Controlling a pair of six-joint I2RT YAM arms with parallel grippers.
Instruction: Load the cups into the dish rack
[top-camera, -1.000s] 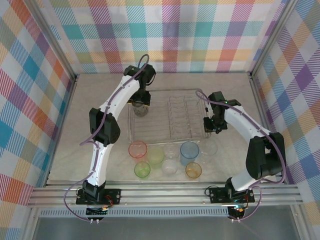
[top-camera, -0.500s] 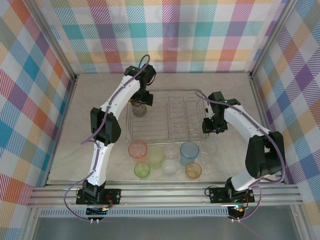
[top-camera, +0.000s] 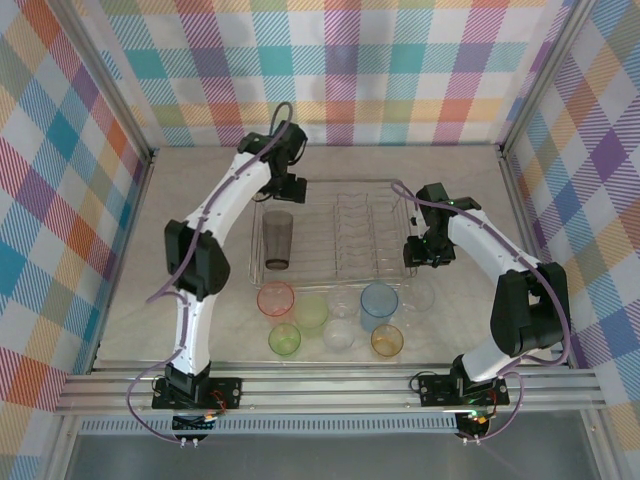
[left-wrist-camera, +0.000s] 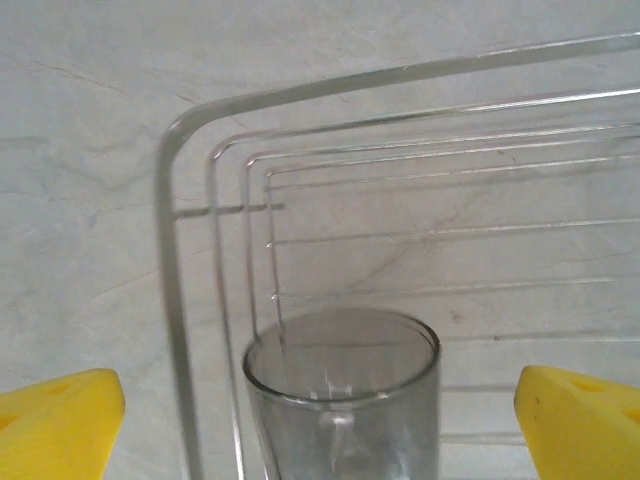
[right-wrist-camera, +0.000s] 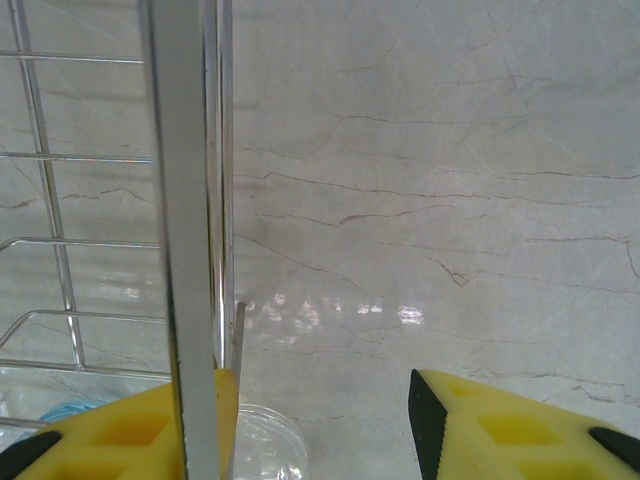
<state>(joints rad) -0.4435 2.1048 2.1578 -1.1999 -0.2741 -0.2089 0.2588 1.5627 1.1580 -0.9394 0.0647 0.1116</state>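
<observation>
Since the smoky grey cup (top-camera: 278, 240) lies on its side, mouth toward the far side, in the left end of the dish rack (top-camera: 350, 230) near its rounded far corner, I count it as loaded. The left gripper (top-camera: 286, 187) hangs over it with the claw spread wide, yellow fingers (left-wrist-camera: 60, 420) well clear on both sides, touching nothing. The right gripper (right-wrist-camera: 325, 410) sits at the rack's right rim with the claw partly spread. The rim wire crosses in front of one finger, not pinched; my guess is it's there to steady the rack. Count: one rack, one grey cup in it. Clustered on the table (top-camera: 200, 230) just in front: one pink-red cup (top-camera: 276, 298), two green cups (top-camera: 311, 311), one light blue cup (top-camera: 379, 303), one orange cup (top-camera: 387, 341), and clear cups (top-camera: 339, 336), two sure, maybe a third, hard to tell.
</observation>
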